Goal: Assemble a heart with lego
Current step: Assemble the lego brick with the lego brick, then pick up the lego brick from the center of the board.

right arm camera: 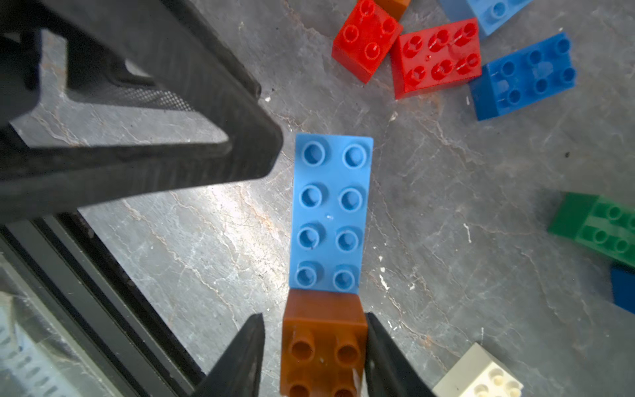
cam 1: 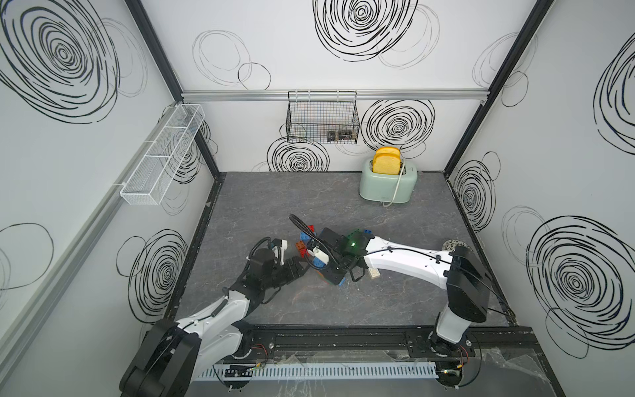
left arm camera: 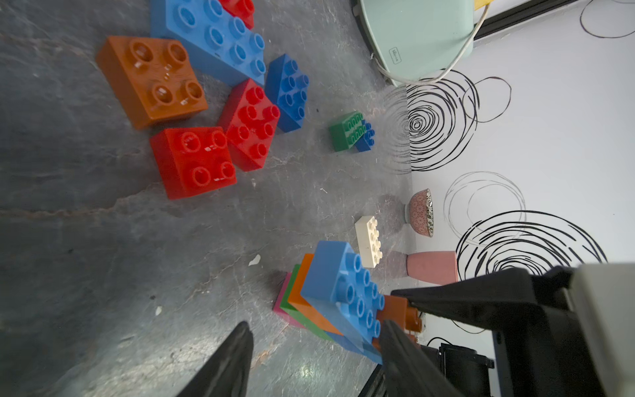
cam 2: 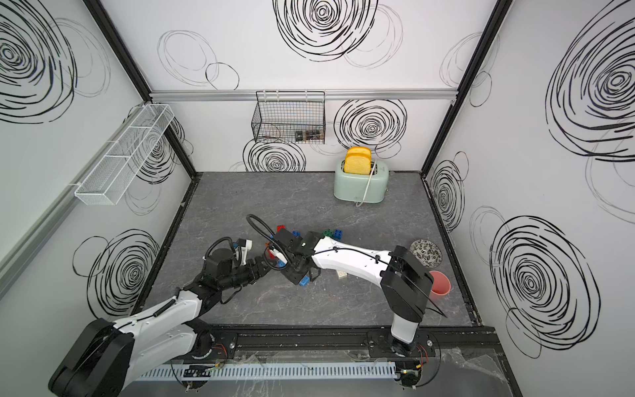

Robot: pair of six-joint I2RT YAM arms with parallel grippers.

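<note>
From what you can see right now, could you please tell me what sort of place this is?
Probably a robot test booth dressed as a kitchen counter: swirl-printed panel walls enclose a tabletop, with a toaster and hanging wire basket.

Middle of the table (cam 1: 309, 309), the loose bricks (left arm camera: 240, 113) lie clustered, and just in front of them sits the stack (left arm camera: 309, 302), an eight-stud brick (right arm camera: 330, 213) on top with a four-stud brick (right arm camera: 323, 343) touching its end. A lone brick (left arm camera: 369, 240) lies right of the stack. Far right, the cup (cam 2: 441, 283) stands in front of the bowl (cam 2: 426, 252). Back right, the toaster (cam 1: 388, 185) holds bread (cam 1: 386, 161).
</note>
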